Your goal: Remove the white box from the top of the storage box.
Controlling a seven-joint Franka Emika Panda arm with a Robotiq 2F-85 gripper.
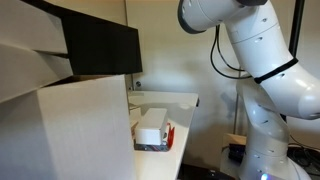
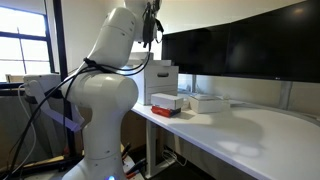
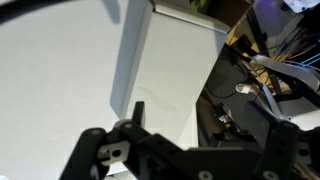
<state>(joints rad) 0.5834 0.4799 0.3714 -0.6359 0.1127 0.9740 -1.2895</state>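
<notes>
- Where is the white box (image 1: 151,122)?
- It lies flat on top of the storage box (image 1: 152,146), the low one with red sides. Both sit on the white table (image 1: 186,100), close to its front edge. You can see them in both exterior views.
- And the gripper (image 2: 152,28)?
- It is high up at the end of the big white arm (image 2: 105,60), well above the two boxes. It touches nothing.
- Is it holding anything?
- No. In the wrist view its dark fingers (image 3: 133,135) stand wide apart, and nothing is between them.
- What else is there?
- A big cardboard carton (image 1: 70,130) fills the front of an exterior view. Dark screens (image 2: 250,50) stand behind the table. A low pale carton (image 2: 207,102) lies just beside the storage box, and a tall white carton (image 2: 162,75) stands behind it.
- What is the pale upright strip in the wrist view?
- Maybe a side of that tall carton, but it is too blurry to tell.
</notes>
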